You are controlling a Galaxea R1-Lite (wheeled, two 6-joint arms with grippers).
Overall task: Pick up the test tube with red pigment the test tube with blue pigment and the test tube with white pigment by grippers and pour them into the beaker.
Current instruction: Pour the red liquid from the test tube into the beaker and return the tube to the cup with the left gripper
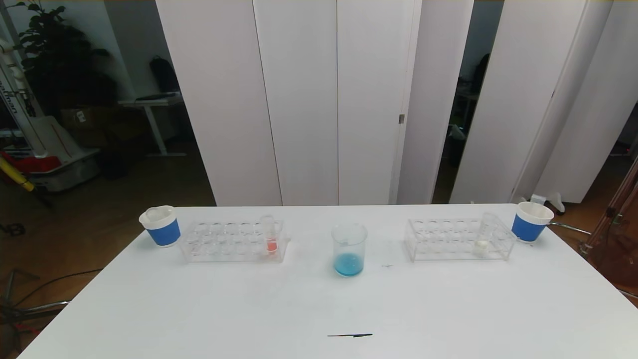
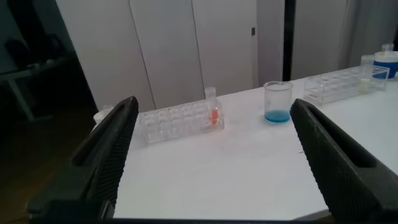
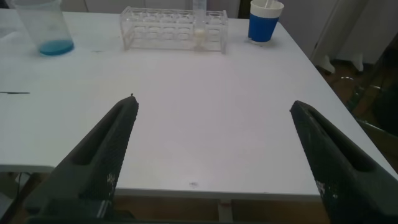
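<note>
Blue liquid is already sitting in the beaker (image 1: 349,248) mid-bench, so you are still needing the red tube (image 1: 269,235) in the left rack and the white tube (image 1: 482,238) in the right rack, while both jaws are standing open, holding nothing.

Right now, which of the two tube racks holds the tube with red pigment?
The rack on the robot's left, beside the left blue-banded cup. The red tube stands at its end nearest the beaker; the right rack holds a whitish one.

Both grippers' jaws wide apart
</note>
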